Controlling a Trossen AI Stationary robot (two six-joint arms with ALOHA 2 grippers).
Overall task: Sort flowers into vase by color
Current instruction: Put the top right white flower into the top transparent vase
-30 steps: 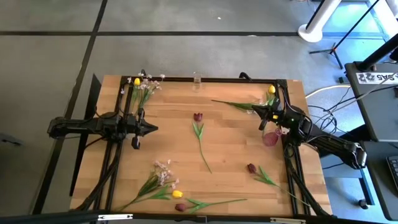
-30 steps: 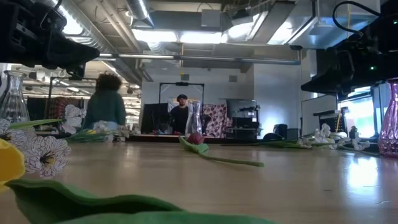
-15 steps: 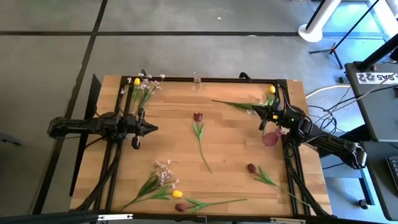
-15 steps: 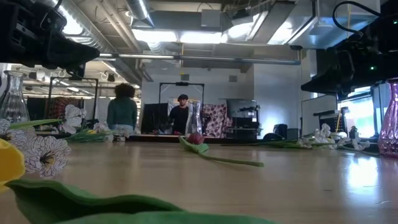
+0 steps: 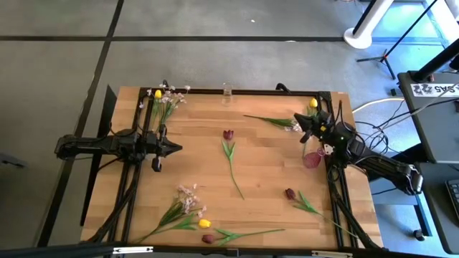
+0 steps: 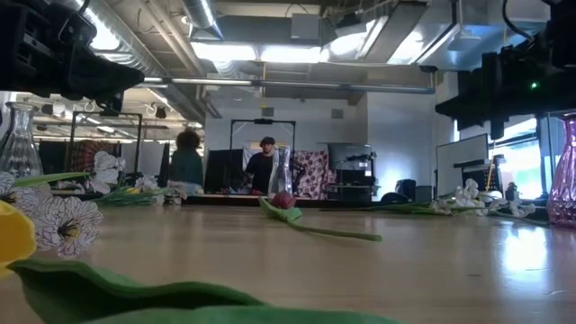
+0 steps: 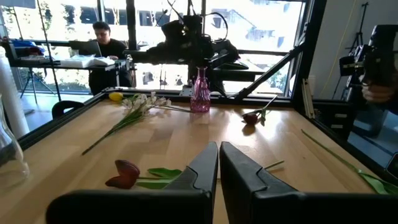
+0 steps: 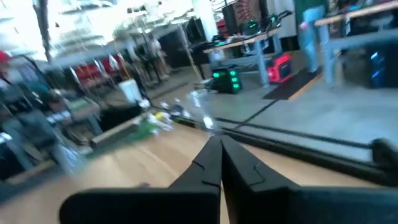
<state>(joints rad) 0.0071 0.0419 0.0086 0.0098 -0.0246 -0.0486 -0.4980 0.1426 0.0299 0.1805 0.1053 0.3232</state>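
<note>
Flowers lie scattered over my wooden bench (image 5: pixel 265 179): a maroon tulip (image 5: pixel 228 135) near centre, another maroon tulip (image 5: pixel 290 193) at about four o'clock, a pale blossom spray (image 5: pixel 188 197) with a yellow tulip (image 5: pixel 205 223) at seven, and a mixed bunch (image 5: pixel 163 97) at eleven. A clear vase (image 5: pixel 228 92) stands at twelve on the far edge; a pink vase (image 5: pixel 311 159) sits at three.

Beyond the bench is an open workshop with ceiling lights; a person in a teal top (image 6: pixel 186 164) walks past, and another person (image 6: pixel 263 166) stands behind.

My left gripper (image 5: pixel 176 147) hovers at nine, fingers closed, empty. My right gripper (image 5: pixel 304 131) at two is shut, empty.

Since a second ago the right gripper has swung toward the far edge, and the teal-clad person has moved rightward.
</note>
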